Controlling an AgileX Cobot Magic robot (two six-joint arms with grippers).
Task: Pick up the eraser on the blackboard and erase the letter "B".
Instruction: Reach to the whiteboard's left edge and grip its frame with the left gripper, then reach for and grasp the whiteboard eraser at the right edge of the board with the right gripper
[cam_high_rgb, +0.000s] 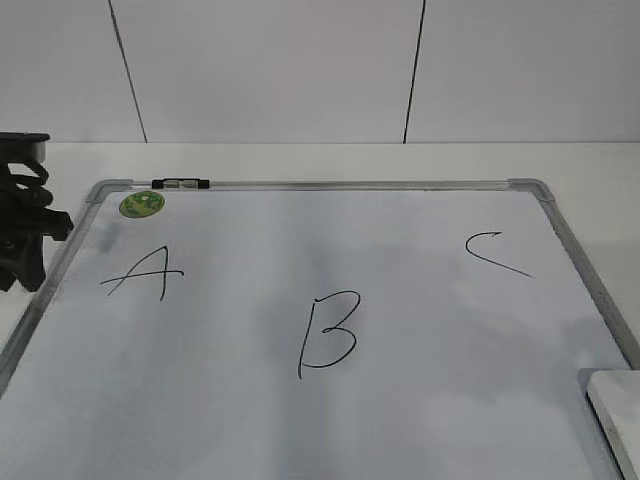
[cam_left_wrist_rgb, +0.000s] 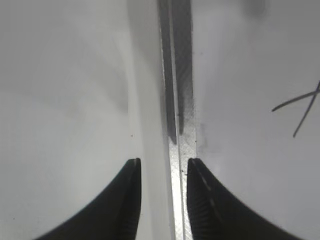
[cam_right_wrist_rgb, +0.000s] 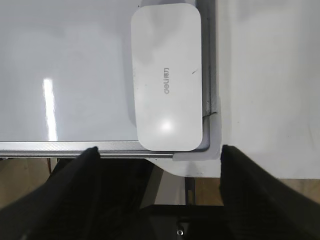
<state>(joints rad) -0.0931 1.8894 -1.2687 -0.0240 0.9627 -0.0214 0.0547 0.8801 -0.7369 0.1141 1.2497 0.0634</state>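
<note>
The blackboard is a white board with a silver-grey frame lying flat on the table. The black letter "B" is drawn at its middle front. The white eraser lies on the board's front right corner, partly cut off by the picture edge. In the right wrist view the eraser lies flat with grey print up, against the frame corner. My right gripper is wide open and empty, just short of the eraser's near end. My left gripper is open and empty, straddling the board's left frame.
A black "A" is at the board's left and a black "C" at its right. A green round sticker and a marker clip sit at the far left corner. My left arm stands beside the board's left edge.
</note>
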